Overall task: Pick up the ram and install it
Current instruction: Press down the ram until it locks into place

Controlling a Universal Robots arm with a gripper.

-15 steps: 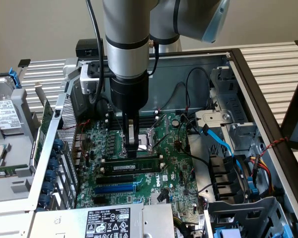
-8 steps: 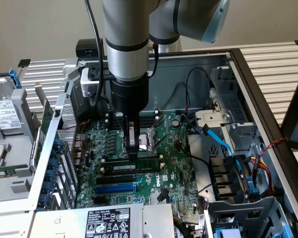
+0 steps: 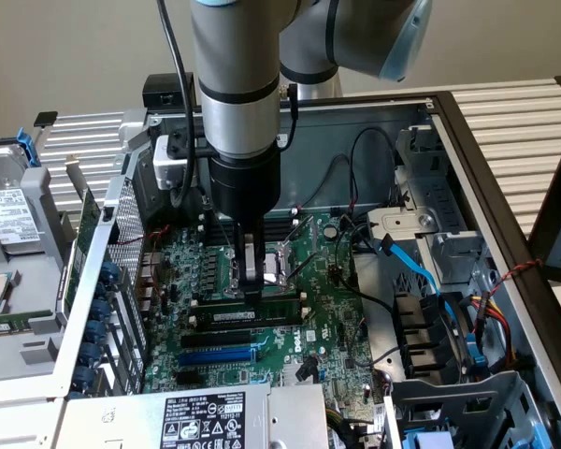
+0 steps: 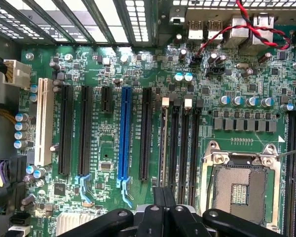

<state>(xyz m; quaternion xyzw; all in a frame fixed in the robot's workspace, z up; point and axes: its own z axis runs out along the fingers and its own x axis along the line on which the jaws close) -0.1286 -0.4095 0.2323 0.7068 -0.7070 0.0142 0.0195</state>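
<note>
Slatted grey tabletop (image 3: 514, 122) surrounds an opened computer case (image 3: 467, 140), lying on its side with the large green motherboard (image 3: 327, 318) facing up. Above the board hangs the silver robot arm (image 3: 234, 84), its black wrist pointing straight down, and the gripper (image 3: 252, 292) reaches to the row of black memory slots (image 4: 185, 148).

Right beneath the fingertips sits the ram (image 3: 252, 316), a long thin green stick with a white label, lying level along one slot and seated among the slots (how fully it is pushed in cannot be judged). The gripper's fingers are drawn tight together, their tips touching or just above the stick's top edge rather than clasping its sides.

Just beyond the gripper lies the square metal processor socket (image 4: 241, 190). On the other side of the ram, a little farther from the tool, runs the blue expansion slot (image 4: 124, 133), flanked by black slots. Blue cables (image 3: 416, 271) curl well apart from the tool, toward the exterior view's right. Near the case edge, away from the gripper, sits a labelled power supply (image 3: 206, 419).
</note>
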